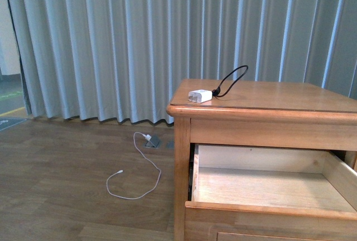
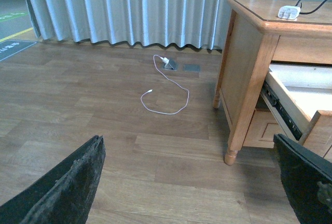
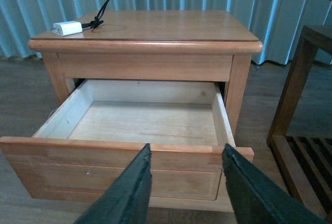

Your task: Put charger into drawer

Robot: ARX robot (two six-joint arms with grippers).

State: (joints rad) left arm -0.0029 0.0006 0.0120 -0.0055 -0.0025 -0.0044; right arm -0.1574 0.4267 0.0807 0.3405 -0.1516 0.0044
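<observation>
The charger, a small white block with a looped black cable, lies on the front left corner of the wooden nightstand top; it also shows as the charger and the charger. The drawer stands pulled out, its pale interior bare; in the right wrist view the drawer lies straight ahead. My right gripper is open in front of the drawer's front panel, holding nothing. My left gripper is open low over the floor, left of the nightstand. Neither arm shows in the front view.
A long white cable with a white plug lies looped on the wooden floor by a floor socket. Grey curtains hang behind. A dark wooden frame stands on the far side of the nightstand from the charger.
</observation>
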